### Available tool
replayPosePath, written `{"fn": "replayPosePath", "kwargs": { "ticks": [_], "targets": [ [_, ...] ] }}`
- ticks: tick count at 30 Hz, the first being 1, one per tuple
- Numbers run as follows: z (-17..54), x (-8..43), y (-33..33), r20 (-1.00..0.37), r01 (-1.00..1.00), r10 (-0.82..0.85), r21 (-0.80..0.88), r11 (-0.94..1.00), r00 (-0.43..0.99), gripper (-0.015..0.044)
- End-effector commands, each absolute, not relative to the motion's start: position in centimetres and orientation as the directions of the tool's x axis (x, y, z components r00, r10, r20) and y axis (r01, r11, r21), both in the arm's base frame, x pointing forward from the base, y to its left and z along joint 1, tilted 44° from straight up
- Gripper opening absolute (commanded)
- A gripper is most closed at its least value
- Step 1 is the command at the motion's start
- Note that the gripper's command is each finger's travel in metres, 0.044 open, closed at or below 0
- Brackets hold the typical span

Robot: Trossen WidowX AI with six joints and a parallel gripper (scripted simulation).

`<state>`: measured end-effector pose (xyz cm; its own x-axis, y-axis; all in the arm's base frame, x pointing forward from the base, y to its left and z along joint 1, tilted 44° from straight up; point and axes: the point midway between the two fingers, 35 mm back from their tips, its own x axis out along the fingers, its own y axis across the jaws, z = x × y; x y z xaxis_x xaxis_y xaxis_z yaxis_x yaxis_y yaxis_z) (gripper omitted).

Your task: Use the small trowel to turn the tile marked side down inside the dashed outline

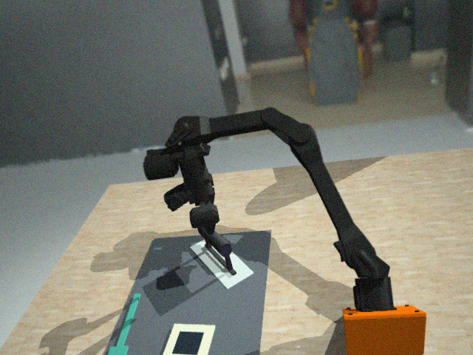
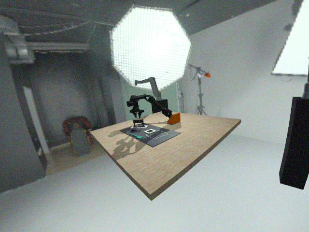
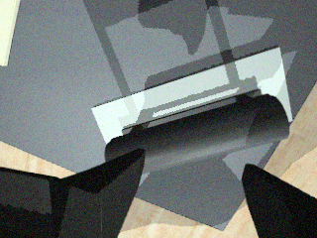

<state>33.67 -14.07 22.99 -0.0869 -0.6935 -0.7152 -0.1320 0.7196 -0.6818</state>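
A trowel with a white plate (image 1: 242, 273) (image 3: 188, 89) and a black bar handle (image 1: 220, 242) (image 2: 138, 121) (image 3: 198, 134) stands plate-down at the back of the dark mat (image 1: 244, 305) (image 2: 154, 143). My gripper (image 2: 137, 116) (image 3: 193, 164) is open and empty above the handle. In the wrist view its fingers are spread along the handle's length. The square tile (image 1: 188, 342) (image 2: 149, 131) lies flat, its cream border and dark centre square facing up. The dashed outline (image 2: 167, 134) is beside the tile in the exterior view; its far part is hard to make out.
A flat teal tool (image 1: 129, 319) (image 2: 135, 136) lies along the mat's side, near the tile. The orange arm base (image 1: 383, 332) (image 2: 174, 118) stands on the wooden table (image 1: 305, 237) (image 2: 189, 142). Arm shadows cross the mat and table.
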Motion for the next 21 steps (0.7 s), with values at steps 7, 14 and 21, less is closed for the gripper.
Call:
{"fn": "replayPosePath", "kwargs": {
  "ticks": [7,14,21],
  "targets": [
    [22.99,33.69,-14.04,-0.715,-0.449,-0.693,-0.593,0.668,-0.087,0.027],
    [22.99,33.69,-14.04,-0.715,-0.647,-0.693,-0.489,0.585,-0.087,0.027],
    [22.99,33.69,-14.04,-0.715,-0.809,-0.693,-0.356,0.469,-0.087,0.027]
  ]
}}
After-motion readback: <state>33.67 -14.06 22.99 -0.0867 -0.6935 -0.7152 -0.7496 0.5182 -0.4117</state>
